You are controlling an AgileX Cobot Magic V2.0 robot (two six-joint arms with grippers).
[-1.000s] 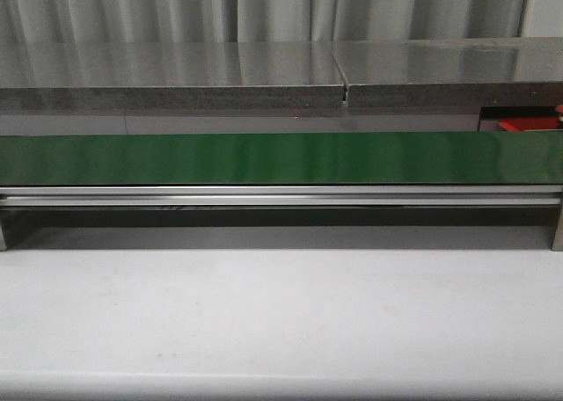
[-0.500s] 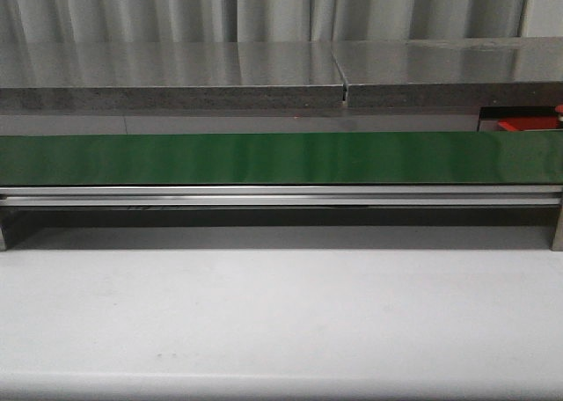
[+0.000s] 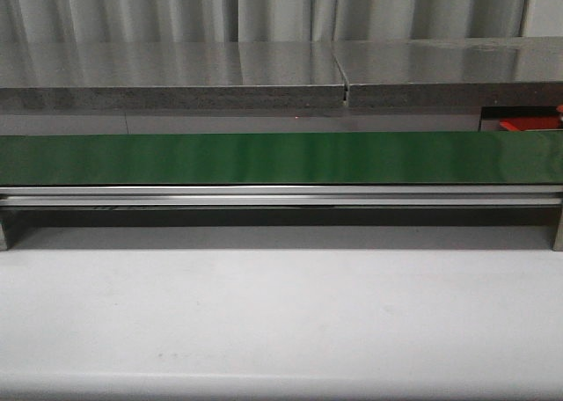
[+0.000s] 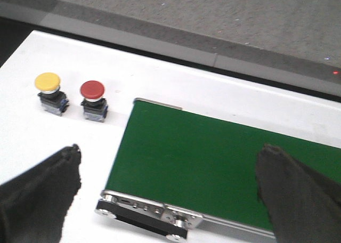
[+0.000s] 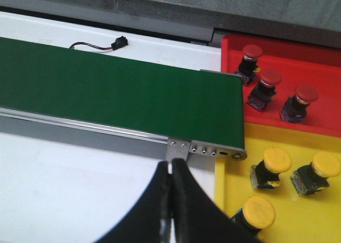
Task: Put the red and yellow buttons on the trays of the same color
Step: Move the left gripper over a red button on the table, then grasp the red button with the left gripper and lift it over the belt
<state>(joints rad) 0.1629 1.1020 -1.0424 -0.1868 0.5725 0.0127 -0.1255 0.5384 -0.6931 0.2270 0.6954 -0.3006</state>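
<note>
While the left gripper [image 4: 168, 171] hangs wide open, two buttons (yellow [image 4: 47, 82], red [image 4: 92, 88]) wait upper left, nearer its left finger. Right gripper [image 5: 171, 187] is pinched together, empty.

**Left gripper spread wide, right gripper pressed shut**

From the front, neither arm reaches into sight; only the wrist cameras show the grippers.

The left gripper [image 4: 168, 184] hangs with its two dark fingers [image 4: 40, 192] far apart, one at about 8 o'clock in its wrist picture and the other at about 4 o'clock, with nothing between them.

The right gripper [image 5: 171, 171] has its black fingers [image 5: 184, 205] pressed together, tips meeting in a narrow point near 6 o'clock of its wrist picture. Nothing is caught between them. Both grippers point down and forward.
</note>
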